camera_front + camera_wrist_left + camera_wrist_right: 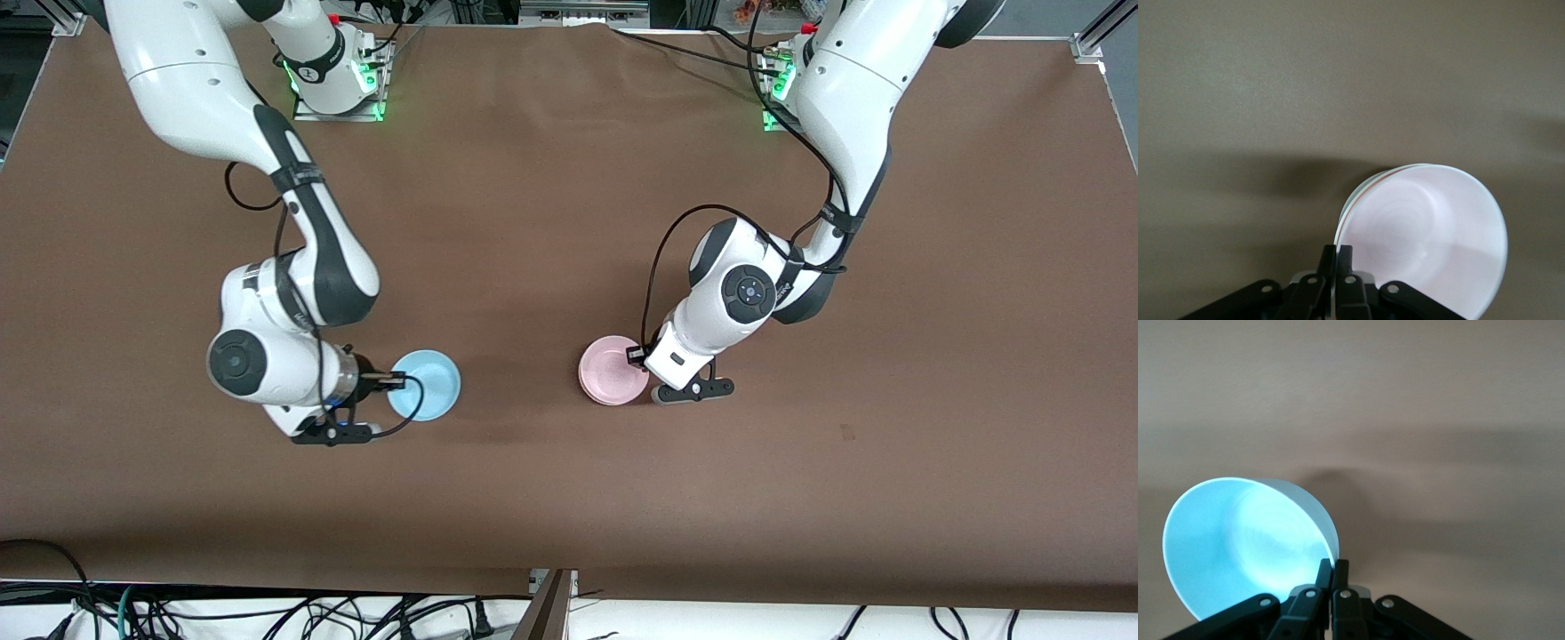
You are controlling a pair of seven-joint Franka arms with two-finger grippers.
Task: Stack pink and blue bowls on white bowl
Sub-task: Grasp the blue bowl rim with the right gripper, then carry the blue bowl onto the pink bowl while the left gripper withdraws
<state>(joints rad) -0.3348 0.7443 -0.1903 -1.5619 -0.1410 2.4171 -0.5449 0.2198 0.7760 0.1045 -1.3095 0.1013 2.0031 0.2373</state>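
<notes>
Our left end effector (642, 356) is clamped on the rim of the pink bowl (612, 370), which in the left wrist view already seems nested on the white bowl (1350, 203), of which only an edge shows. Our right end effector (388, 382) is clamped on the rim of the blue bowl (427, 384), toward the right arm's end of the tabletop (569, 222). Next, we judge, the blue bowl must be carried across and lowered squarely onto that stack. We count one pink, one blue, one white.
</notes>
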